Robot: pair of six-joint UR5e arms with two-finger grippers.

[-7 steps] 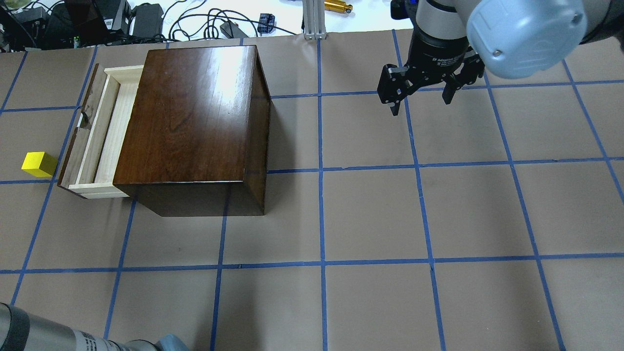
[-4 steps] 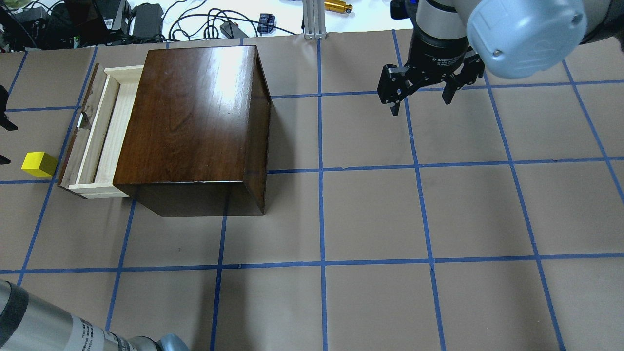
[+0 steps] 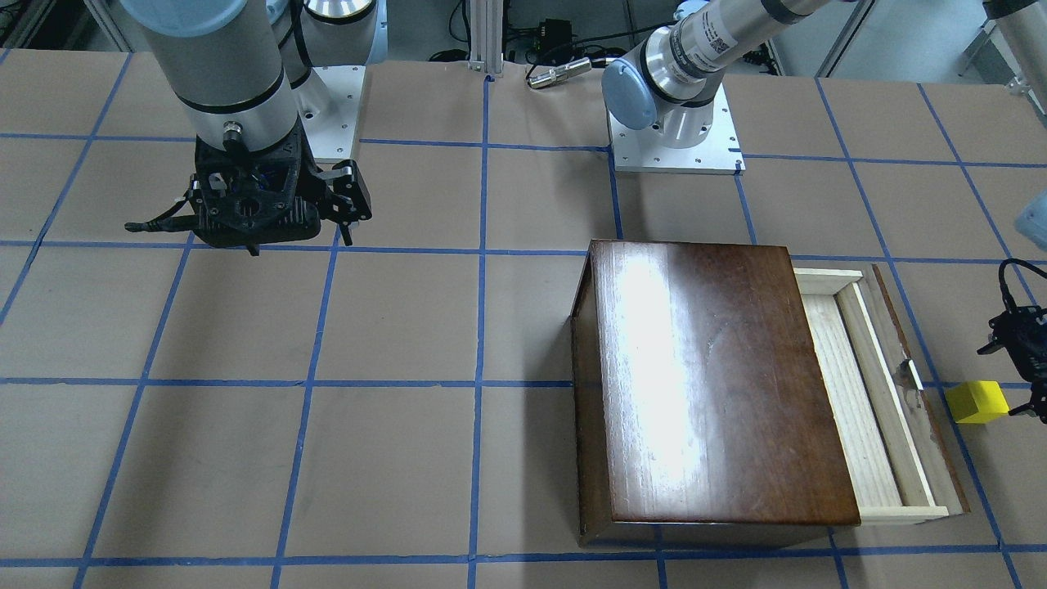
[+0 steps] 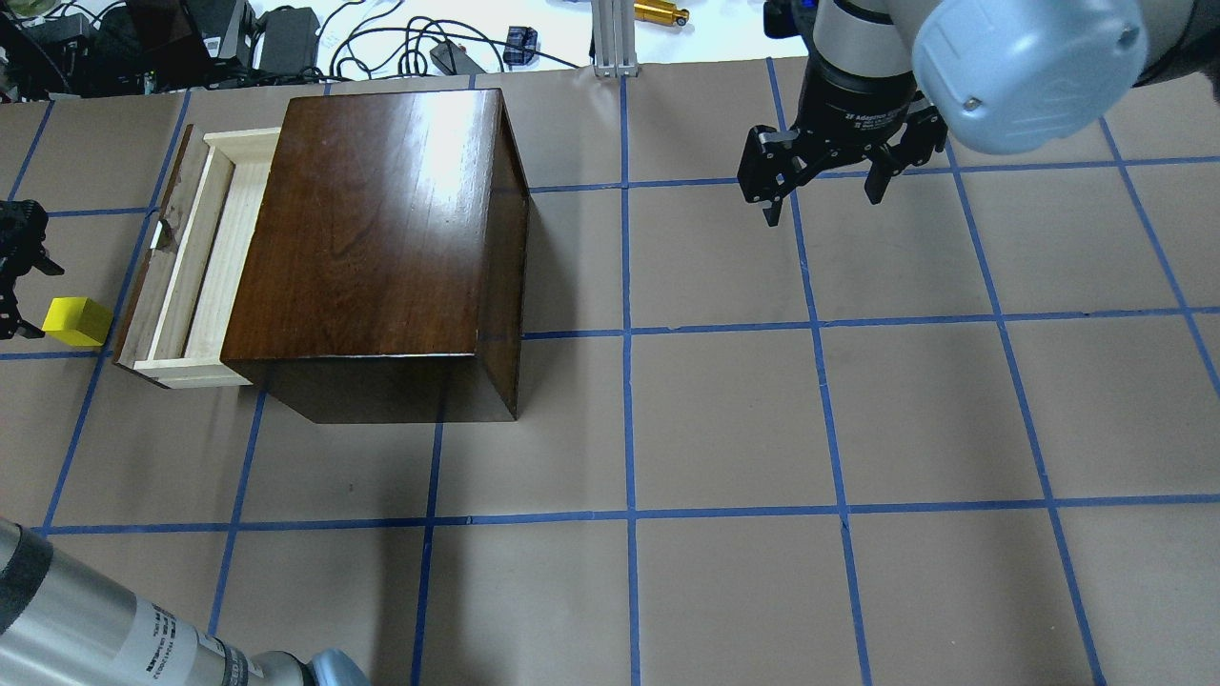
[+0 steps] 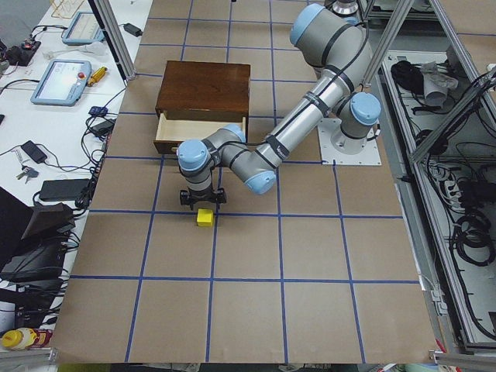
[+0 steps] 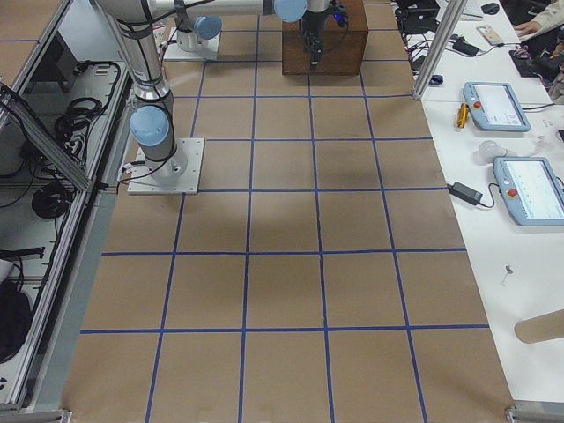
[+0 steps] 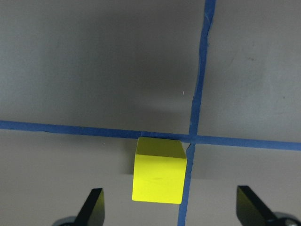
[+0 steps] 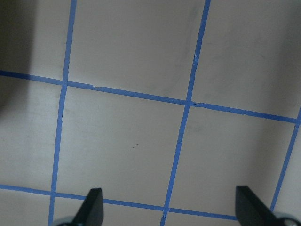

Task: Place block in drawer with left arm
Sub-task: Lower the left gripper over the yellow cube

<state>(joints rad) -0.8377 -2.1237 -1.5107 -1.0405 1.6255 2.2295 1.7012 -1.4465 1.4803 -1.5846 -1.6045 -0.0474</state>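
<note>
The yellow block (image 4: 76,320) lies on the table just left of the drawer's dark front panel; it also shows in the front view (image 3: 976,402) and the left side view (image 5: 204,218). The drawer (image 4: 205,257) stands pulled out of the dark-brown box (image 4: 381,238), and its pale tray holds nothing. My left gripper (image 4: 38,302) is open and hovers beside and above the block. In the left wrist view the block (image 7: 159,175) sits between and just ahead of the open fingertips (image 7: 94,207). My right gripper (image 4: 820,195) is open and holds nothing, far to the right.
The box (image 3: 703,384) stands on the brown paper with a blue tape grid. Cables, power bricks and a metal post (image 4: 615,38) lie beyond the far edge. My left forearm (image 4: 86,629) crosses the near left corner.
My left gripper has come into the overhead view from the left edge and moved toward the block. The left forearm has slid further in. The right arm, block and drawer have not moved.
</note>
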